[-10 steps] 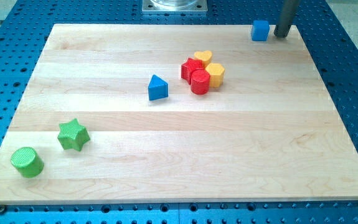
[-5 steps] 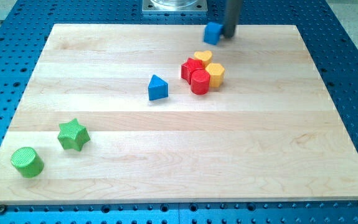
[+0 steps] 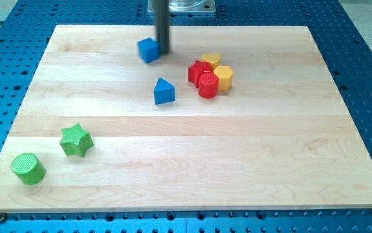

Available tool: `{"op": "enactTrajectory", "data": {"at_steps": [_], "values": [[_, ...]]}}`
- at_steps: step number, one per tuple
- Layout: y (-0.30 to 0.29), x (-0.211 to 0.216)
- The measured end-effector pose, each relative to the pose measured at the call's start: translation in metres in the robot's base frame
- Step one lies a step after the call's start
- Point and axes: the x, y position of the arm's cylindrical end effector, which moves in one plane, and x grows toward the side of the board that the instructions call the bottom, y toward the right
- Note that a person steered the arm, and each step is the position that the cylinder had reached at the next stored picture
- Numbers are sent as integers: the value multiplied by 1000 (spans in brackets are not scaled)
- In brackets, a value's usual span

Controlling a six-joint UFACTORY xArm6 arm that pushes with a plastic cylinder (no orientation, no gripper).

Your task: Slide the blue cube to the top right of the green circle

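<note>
Resting on: pale wooden worktop (image 3: 192,155) over a blue perforated base (image 3: 367,77)
Rod: upright, descending from the view's top
My tip (image 3: 164,52): touching the blue cube's right side
Pincer: none visible, only the rod
Blue cube (image 3: 148,50): near the view's top, left of centre, turned slightly askew; no long axis
Green circle (image 3: 28,168): bottom left corner, well apart from the cube
Green star (image 3: 76,140): just beside the circle, up and right
Blue triangle (image 3: 164,91): below the cube
</note>
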Motion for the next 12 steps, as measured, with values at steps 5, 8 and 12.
{"op": "enactTrajectory", "data": {"at_steps": [5,8,12], "values": [[-66,47],[24,15],[-23,54]]}}
